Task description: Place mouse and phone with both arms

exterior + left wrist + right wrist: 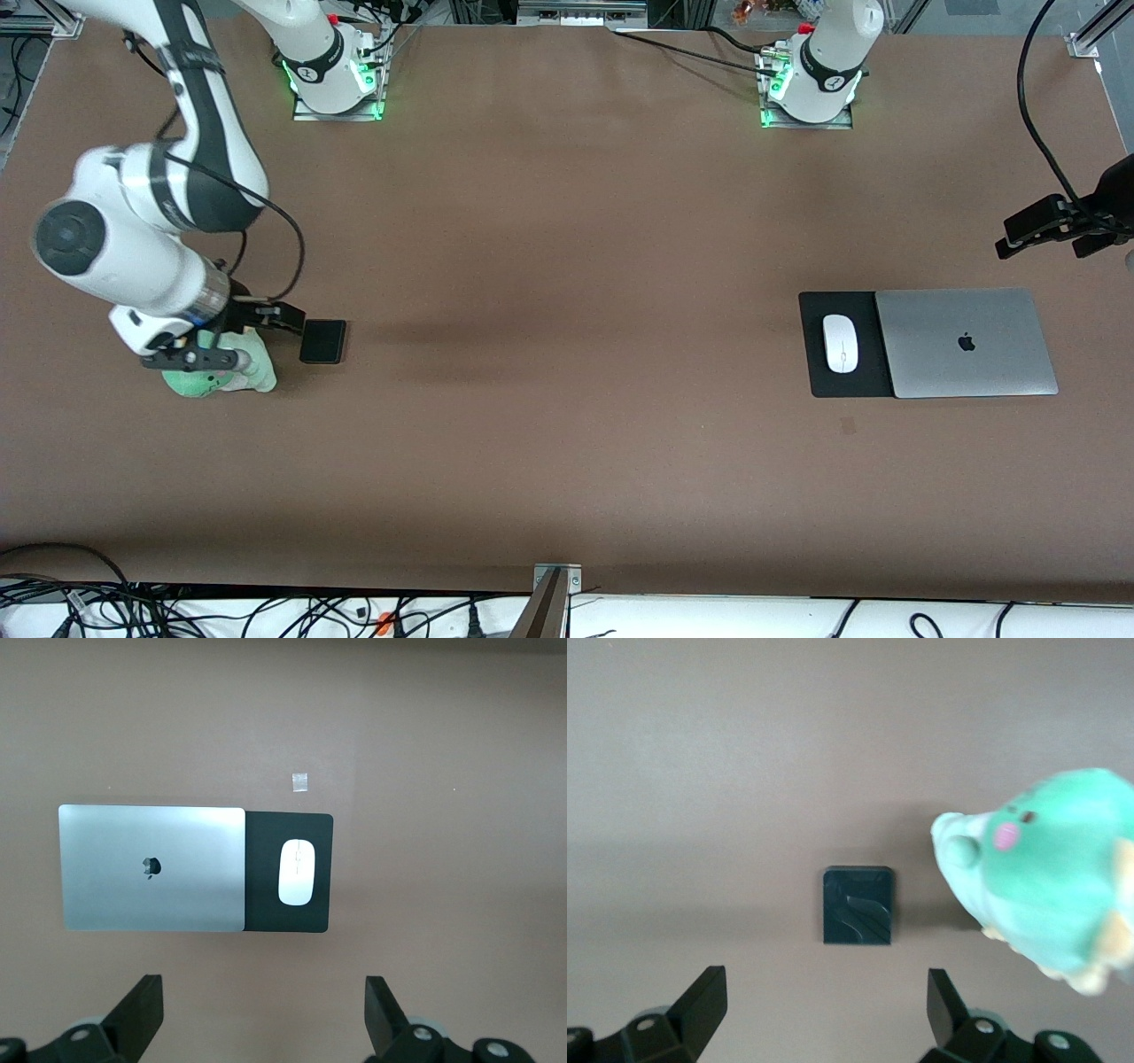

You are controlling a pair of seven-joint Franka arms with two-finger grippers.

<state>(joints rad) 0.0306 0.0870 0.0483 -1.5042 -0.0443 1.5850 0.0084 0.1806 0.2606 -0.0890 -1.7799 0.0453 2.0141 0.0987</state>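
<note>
The white mouse (840,342) lies on a black mouse pad (815,372) toward the left arm's end of the table; it also shows in the left wrist view (297,872). The black phone (322,341) lies flat on the table toward the right arm's end and shows in the right wrist view (858,905). My right gripper (235,337) is open and empty, over the table between the phone and a green plush toy; its fingers (700,1001) are apart. My left gripper (1059,232) is open and empty, up over bare table beside the laptop; its fingers (142,1010) are wide apart.
A closed silver laptop (966,341) lies on the mouse pad's edge, beside the mouse. A green plush toy (217,377) stands next to the phone, partly under the right gripper. A small tape mark (848,426) is on the table nearer the front camera than the pad.
</note>
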